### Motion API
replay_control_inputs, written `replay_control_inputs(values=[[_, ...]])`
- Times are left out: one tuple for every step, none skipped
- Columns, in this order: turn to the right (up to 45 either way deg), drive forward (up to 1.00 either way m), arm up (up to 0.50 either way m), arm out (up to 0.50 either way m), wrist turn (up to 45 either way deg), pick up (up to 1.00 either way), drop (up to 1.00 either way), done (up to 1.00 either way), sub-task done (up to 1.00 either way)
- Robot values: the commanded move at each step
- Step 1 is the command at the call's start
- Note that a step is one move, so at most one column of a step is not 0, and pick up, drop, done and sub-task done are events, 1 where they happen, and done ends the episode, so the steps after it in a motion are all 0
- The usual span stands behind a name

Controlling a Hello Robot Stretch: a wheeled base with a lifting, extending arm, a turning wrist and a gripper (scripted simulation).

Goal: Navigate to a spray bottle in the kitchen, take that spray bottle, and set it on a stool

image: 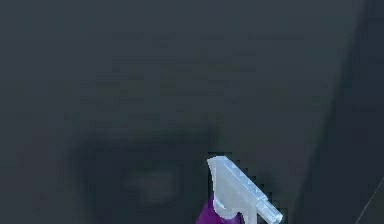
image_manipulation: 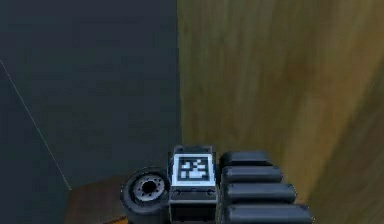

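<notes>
The spray bottle [image: 236, 193], white on top and purple below, shows low and close by a dark wall [image: 150, 70]. The gripper [image_manipulation: 146, 194] hangs near a wooden panel [image_manipulation: 270, 80], maybe tucked in for driving. How its fingers stand, and whether it holds anything, cannot be told.

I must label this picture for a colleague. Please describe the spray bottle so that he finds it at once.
In the forward view, start from the large dark grey surface. At the bottom edge, right of the middle, is the spray bottle. Its pale trigger head above a purple body sets it apart from the plain grey around it.
</notes>
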Motion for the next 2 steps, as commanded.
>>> replay_control_inputs(values=[[0.0, 0.0, 0.0, 0.48, 0.0, 0.0, 0.0, 0.0, 0.0], [0.0, 0.0, 0.0, 0.0, 39.0, 0.0, 0.0, 0.0, 0.0]])
